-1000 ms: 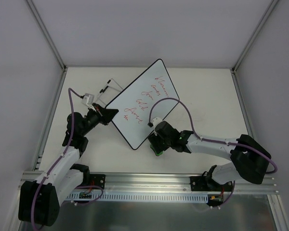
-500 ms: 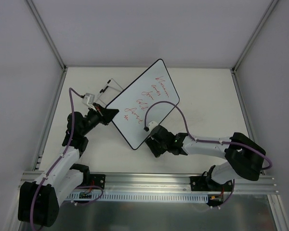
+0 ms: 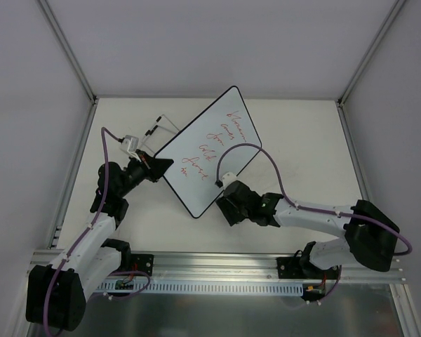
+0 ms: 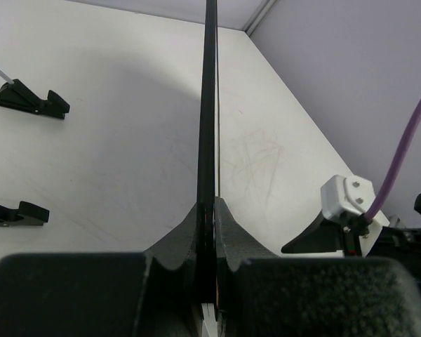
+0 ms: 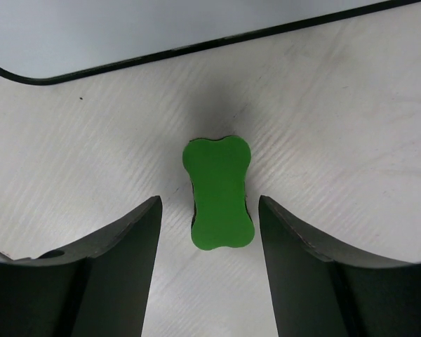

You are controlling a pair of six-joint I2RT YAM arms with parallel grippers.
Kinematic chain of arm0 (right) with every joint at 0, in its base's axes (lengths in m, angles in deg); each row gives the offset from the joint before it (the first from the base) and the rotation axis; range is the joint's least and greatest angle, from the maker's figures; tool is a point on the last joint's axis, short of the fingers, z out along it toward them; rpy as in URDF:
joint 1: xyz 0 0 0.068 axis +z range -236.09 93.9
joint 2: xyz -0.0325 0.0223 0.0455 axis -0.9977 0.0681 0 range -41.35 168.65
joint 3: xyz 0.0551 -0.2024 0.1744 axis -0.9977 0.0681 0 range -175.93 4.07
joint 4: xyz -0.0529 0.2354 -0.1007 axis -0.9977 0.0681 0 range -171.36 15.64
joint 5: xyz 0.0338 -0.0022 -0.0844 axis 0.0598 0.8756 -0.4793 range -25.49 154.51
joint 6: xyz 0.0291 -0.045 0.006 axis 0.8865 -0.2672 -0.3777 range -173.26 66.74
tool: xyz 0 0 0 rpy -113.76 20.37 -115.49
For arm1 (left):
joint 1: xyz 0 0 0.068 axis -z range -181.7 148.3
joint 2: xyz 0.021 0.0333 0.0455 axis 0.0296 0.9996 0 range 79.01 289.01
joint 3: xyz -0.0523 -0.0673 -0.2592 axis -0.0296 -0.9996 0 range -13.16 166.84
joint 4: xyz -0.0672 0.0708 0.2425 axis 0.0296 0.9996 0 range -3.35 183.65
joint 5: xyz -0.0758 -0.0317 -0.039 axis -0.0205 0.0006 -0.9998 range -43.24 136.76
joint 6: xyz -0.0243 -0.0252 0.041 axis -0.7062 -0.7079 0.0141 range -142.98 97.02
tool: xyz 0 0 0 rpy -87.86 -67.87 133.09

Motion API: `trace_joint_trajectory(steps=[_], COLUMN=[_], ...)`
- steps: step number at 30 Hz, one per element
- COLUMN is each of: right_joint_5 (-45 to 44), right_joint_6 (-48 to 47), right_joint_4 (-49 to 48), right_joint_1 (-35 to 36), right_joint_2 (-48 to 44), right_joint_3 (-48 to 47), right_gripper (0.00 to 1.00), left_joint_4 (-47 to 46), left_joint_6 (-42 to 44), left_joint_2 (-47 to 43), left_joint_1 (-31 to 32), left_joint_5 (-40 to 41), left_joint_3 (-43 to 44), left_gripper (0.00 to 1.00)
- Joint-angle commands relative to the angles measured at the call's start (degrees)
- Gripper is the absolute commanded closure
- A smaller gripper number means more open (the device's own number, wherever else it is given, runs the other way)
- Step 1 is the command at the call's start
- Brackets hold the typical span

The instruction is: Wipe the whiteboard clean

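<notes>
The left gripper (image 4: 207,214) was clamped on the left corner of the whiteboard (image 3: 210,144), a white panel with a thin black rim, rounded corners and red handwriting. It sat diagonally across the middle of the table (image 3: 302,140). The right gripper (image 5: 209,203) hung partly open over a green eraser (image 5: 219,193) just beside the board's near corner.

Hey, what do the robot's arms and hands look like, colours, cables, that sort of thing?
The left arm and right arm both have white link shells with black joints. A purple cable loops along each to a small white camera housing near the wrist. The left hand and right hand have matte black, tapered fingers. No markings show.
</notes>
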Motion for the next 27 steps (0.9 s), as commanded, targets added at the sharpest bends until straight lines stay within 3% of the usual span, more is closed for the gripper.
trace_joint_trajectory(steps=[1,9,18,27], right_joint_5=[-1.36,1.28,1.63,1.19], right_joint_6=[-0.35,-3.26,-3.17,-4.23], right_joint_4=[1.52,2.57,2.4,1.87], right_joint_1=[-1.25,-1.95,-2.04,-2.83], right_joint_2=[-4.46,-4.12,3.43,5.72], right_joint_3=[-2.49,-3.1,-4.95,-5.48], right_gripper=[0.38,0.37,0.37,0.52], left_joint_4=[6.63,6.81,7.16,7.42], left_joint_6=[9.68,9.77,9.68,9.86], left_joint_2=[1.13,1.39,1.31,0.86], left_joint_1=[0.9,0.9,0.9,0.99], left_joint_5=[-1.38,-1.73,-1.82,-1.56], left_joint_3=[0.34,0.61,0.61,0.61], left_gripper=[1.0,1.0,1.0,1.0])
